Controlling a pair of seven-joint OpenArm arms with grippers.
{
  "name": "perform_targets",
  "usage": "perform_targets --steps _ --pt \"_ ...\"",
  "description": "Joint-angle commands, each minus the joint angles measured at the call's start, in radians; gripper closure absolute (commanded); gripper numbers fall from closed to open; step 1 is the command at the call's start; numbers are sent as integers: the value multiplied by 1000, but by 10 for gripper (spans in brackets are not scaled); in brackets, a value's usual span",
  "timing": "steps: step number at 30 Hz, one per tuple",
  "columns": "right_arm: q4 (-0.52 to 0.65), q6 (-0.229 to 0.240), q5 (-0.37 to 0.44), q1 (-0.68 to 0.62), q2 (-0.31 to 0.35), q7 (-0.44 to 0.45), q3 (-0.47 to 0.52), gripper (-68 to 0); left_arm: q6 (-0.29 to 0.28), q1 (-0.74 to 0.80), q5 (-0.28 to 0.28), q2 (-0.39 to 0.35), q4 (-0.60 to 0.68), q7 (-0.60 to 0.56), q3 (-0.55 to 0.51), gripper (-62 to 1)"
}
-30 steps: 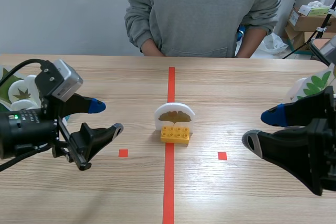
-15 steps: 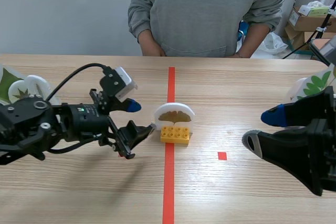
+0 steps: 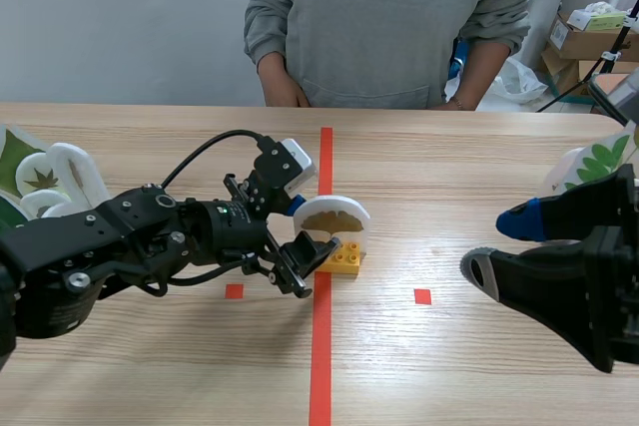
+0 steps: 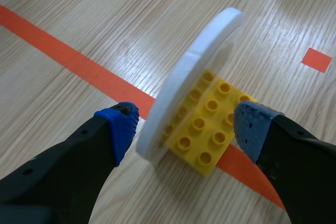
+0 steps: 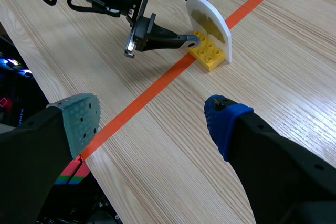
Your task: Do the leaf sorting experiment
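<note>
My left gripper (image 3: 308, 229) stood with its fingers spread, holding nothing. They straddled the white leaf disc (image 4: 194, 72) and the yellow brick (image 4: 207, 129) against whose back side the disc stood on edge. The blue pad (image 4: 118, 129) was just beside the disc's back face and the other pad just off the brick's front edge. I could not tell for certain that either was clear of contact.

The trouble I foresaw lay in the closing. One pad would meet the thin disc and the other the low brick, so the squeeze would be uneven. That could lever the disc away from the brick, or skid the brick along the orange tape line (image 3: 321, 346) before the grip took. A lift from so low a hold might also let the disc swing.

My right gripper (image 5: 149, 115) hung well apart from all this, fingers wide and empty.
</note>
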Motion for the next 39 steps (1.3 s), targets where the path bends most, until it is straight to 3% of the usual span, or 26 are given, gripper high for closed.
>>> perform_targets --steps 1,9,25,32,35,39 --pt "0 8 10 12 13 15 5 -411 13 -17 -9 17 16 -21 -8 -407" --pt "0 8 10 12 13 15 5 -411 16 -19 -9 31 2 -25 -8 -400" --pt "0 8 10 12 13 15 5 -411 16 -19 -10 31 2 -39 -8 -126" --pt "0 8 10 12 13 15 5 -411 16 -18 -10 31 2 -51 -8 -109" --pt "0 8 10 12 13 15 5 -411 14 -16 -10 31 2 -58 -8 -36" --pt "0 8 10 12 13 16 5 -411 8 -10 -10 31 3 -62 -8 -41"
